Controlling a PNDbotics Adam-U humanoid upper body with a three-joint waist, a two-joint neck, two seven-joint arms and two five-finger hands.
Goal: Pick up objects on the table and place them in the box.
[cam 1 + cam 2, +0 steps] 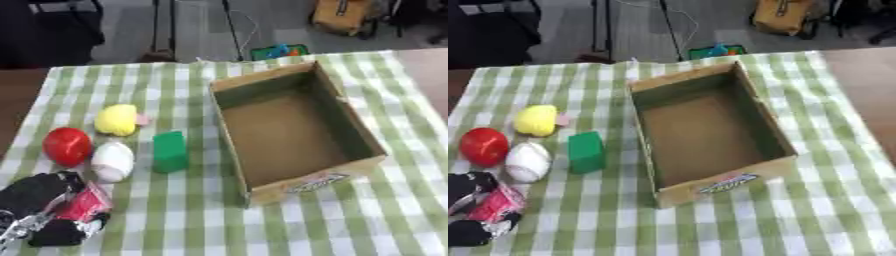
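On the checked tabletop [289, 225], left eye view: one open cardboard box [337, 182] at centre-right; left of it one green block [170, 151], one yellow ball [116, 119], one red ball [66, 146], one white ball [112, 161]. Right eye view: left hand [470, 210] near-left, curled round one red packet [496, 206].
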